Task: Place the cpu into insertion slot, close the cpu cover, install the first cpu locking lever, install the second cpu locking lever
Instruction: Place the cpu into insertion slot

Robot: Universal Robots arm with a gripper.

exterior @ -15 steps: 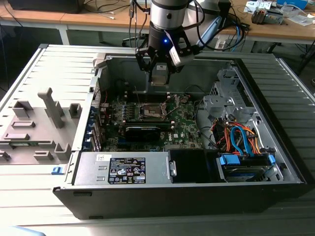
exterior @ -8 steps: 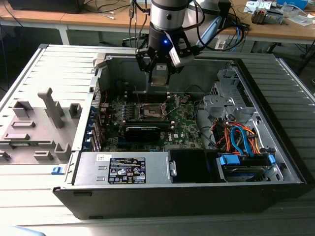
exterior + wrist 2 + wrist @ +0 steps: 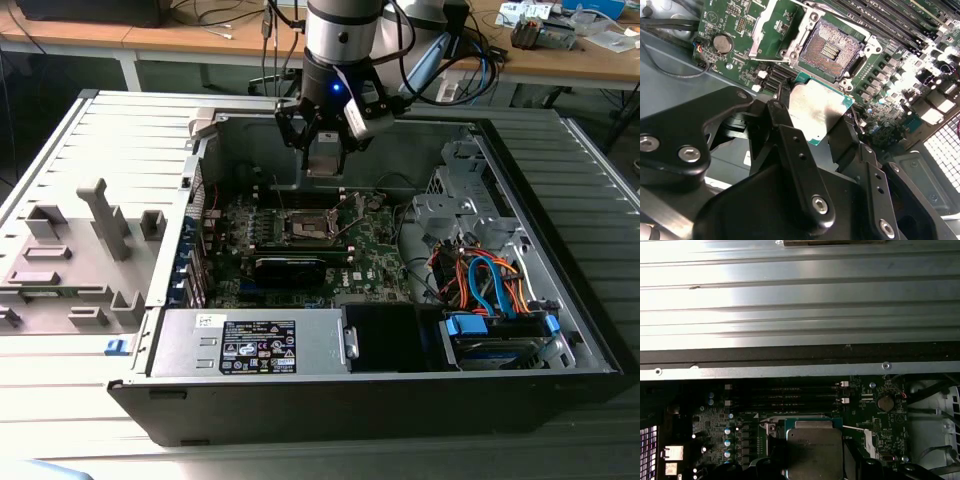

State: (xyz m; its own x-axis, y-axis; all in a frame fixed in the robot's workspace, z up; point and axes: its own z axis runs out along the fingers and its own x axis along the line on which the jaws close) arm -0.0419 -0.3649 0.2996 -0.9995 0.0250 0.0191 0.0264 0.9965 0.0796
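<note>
My gripper [image 3: 325, 150] hangs inside the open computer case, shut on the cpu [image 3: 325, 160], a flat silvery square chip with a green edge. In the second wrist view the cpu [image 3: 815, 112] sits between the black fingers [image 3: 785, 135] of the gripper [image 3: 812, 120], a little short of the insertion slot [image 3: 832, 50] and above the board. The slot's dark pin field is bare. The cpu cover [image 3: 777, 27] is flipped open beside it. In the first wrist view the cpu [image 3: 812, 450] hovers over the insertion slot's rim [image 3: 771, 429]. In the exterior view the insertion slot [image 3: 305, 228] lies below the gripper.
The green motherboard [image 3: 370, 255] fills the case floor, with memory slots [image 3: 785, 395] and a coin battery [image 3: 722, 44] near the socket. A power supply [image 3: 250, 345] sits at the front, and a drive cage with coloured cables [image 3: 490, 290] at the exterior view's right. A grey fixture [image 3: 80, 250] lies outside the case.
</note>
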